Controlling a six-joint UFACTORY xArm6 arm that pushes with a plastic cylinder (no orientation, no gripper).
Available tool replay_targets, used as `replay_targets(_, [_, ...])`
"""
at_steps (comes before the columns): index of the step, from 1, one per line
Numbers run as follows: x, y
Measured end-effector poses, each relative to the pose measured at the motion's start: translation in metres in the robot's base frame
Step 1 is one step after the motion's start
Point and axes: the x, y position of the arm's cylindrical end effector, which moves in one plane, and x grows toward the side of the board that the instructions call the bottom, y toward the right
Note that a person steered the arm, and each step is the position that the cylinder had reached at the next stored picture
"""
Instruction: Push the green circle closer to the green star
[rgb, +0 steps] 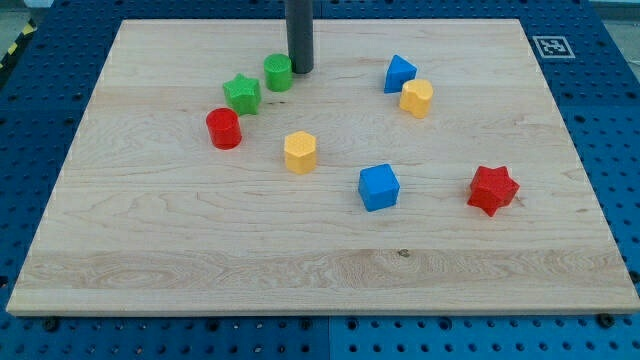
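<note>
The green circle (278, 72) stands near the top middle of the wooden board (150, 230). The green star (242, 94) lies just below and to the left of it, with a narrow gap between them. My tip (301, 69) rests on the board right against the green circle's right side. The rod rises straight up out of the view's top.
A red cylinder (224, 129) sits just below the green star. A yellow hexagon (300, 152) lies near the middle. A blue block (399, 73) and a yellow block (417, 98) sit at upper right. A blue cube (379, 187) and a red star (492, 190) lie lower right.
</note>
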Motion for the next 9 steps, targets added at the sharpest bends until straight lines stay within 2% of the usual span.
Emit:
replay_targets(7, [0.025, 0.001])
replay_targets(9, [0.024, -0.021])
